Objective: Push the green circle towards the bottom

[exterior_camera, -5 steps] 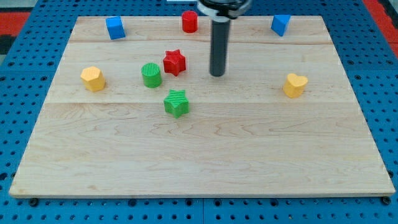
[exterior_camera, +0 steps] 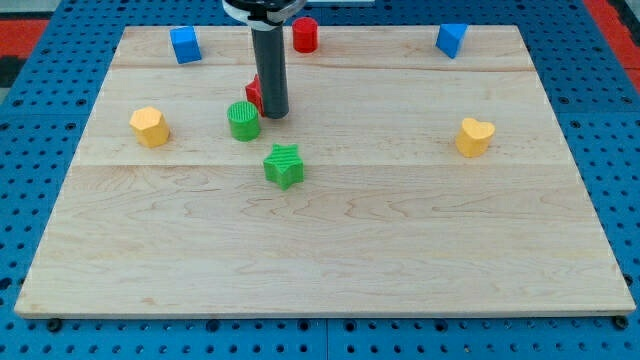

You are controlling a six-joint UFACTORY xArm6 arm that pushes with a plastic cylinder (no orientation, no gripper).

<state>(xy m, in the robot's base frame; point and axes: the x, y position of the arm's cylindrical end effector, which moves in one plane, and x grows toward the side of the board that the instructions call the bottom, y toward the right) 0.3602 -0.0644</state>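
one pale wooden bench (exterior_camera: 330, 250) carries every block. my tip (exterior_camera: 275, 114), a bare rod with no end effector to clench or release, is down just right of the green circle (exterior_camera: 243, 121), near it; contact cannot be told. the red block (exterior_camera: 254, 93) sits partly hidden behind the rod. below the tip lies the green star (exterior_camera: 284, 165). well left is a yellow block (exterior_camera: 150, 126), well right a yellow heart (exterior_camera: 474, 136). above are a red cylinder (exterior_camera: 305, 35) and two blue blocks (exterior_camera: 184, 45) (exterior_camera: 451, 39).

A pale wooden board (exterior_camera: 330, 250) with visible plank seams is laid on a blue perforated surface (exterior_camera: 30, 200). Red patches (exterior_camera: 25, 15) are seen at the view's top corners. Even lighting is cast throughout.
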